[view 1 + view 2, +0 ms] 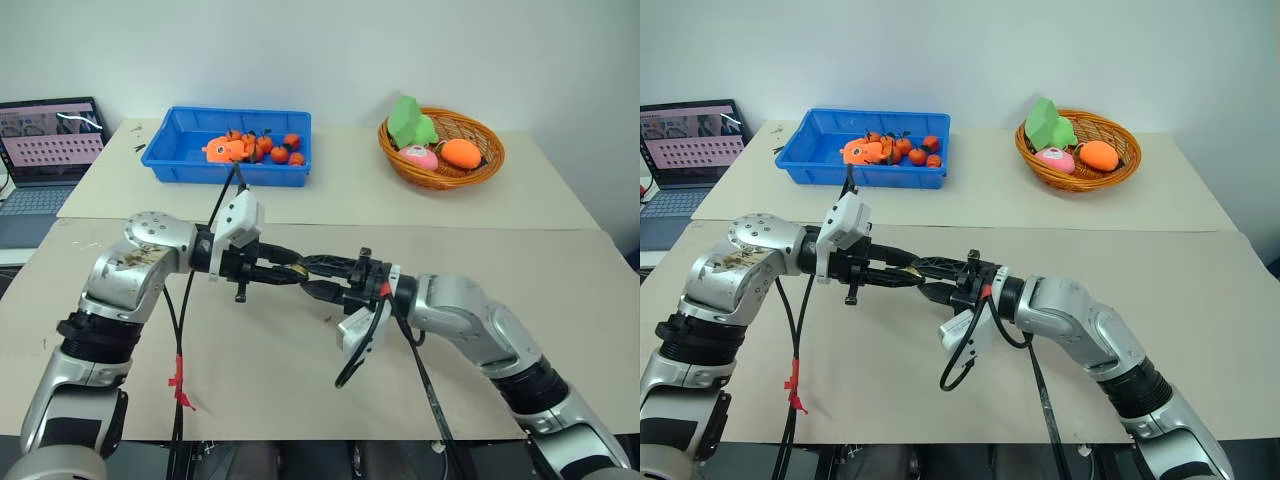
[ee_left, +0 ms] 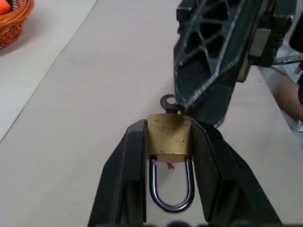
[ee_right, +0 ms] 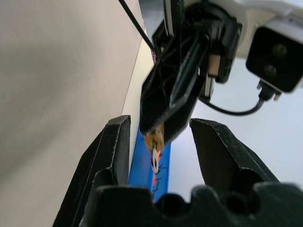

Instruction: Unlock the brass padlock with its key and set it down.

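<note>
My left gripper point(image 2: 169, 125) is shut on the brass padlock point(image 2: 169, 139), pinching its golden body from both sides. The silver shackle point(image 2: 171, 201) sits closed, pointing back toward the wrist. The small silvery key point(image 2: 168, 102) sticks out of the body's far end. My right gripper point(image 3: 161, 122) faces it from the opposite side and is open. Its two fingers point(image 3: 108, 156) stand on either side of the key point(image 3: 155, 161) without touching it. Both grippers meet above the middle of the tan table point(image 1: 300, 272).
A blue bin point(image 1: 180, 150) of small orange fruits stands at the back left. A wicker basket point(image 1: 480, 168) with toy food is at the back right. A laptop point(image 1: 50, 140) sits at the far left. Black cables point(image 1: 180, 340) hang from both wrists.
</note>
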